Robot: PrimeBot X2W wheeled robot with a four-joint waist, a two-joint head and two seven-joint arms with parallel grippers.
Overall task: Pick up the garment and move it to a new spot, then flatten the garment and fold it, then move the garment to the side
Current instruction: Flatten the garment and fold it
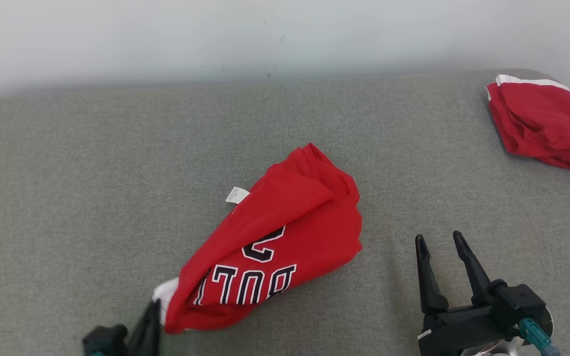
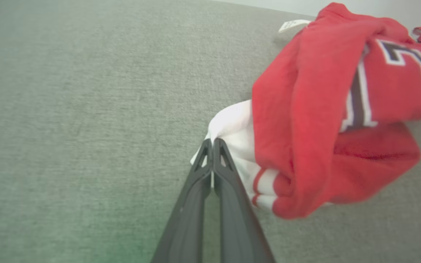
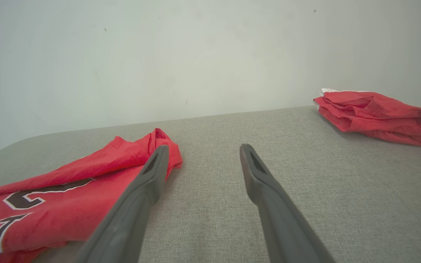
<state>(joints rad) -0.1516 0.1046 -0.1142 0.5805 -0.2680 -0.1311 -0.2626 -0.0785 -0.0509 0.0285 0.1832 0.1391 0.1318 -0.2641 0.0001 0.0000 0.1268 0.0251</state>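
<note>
The grey padded surface (image 1: pixel 67 163) runs back to a pale wall (image 1: pixel 166 39) at 12 o'clock, with wide bare room from 9 to 11 o'clock. A second red cloth (image 1: pixel 542 123) lies at 2 o'clock by the far edge. The red shirt (image 1: pixel 285 232) lies crumpled at centre, stretched from 7 toward 1 o'clock. The left gripper (image 2: pixel 212 140) pinches the shirt's white trim at 7 o'clock, fingers pressed together. The right gripper (image 1: pixel 436 240), at 5 o'clock near the shirt, is spread wide and holds nothing.
</note>
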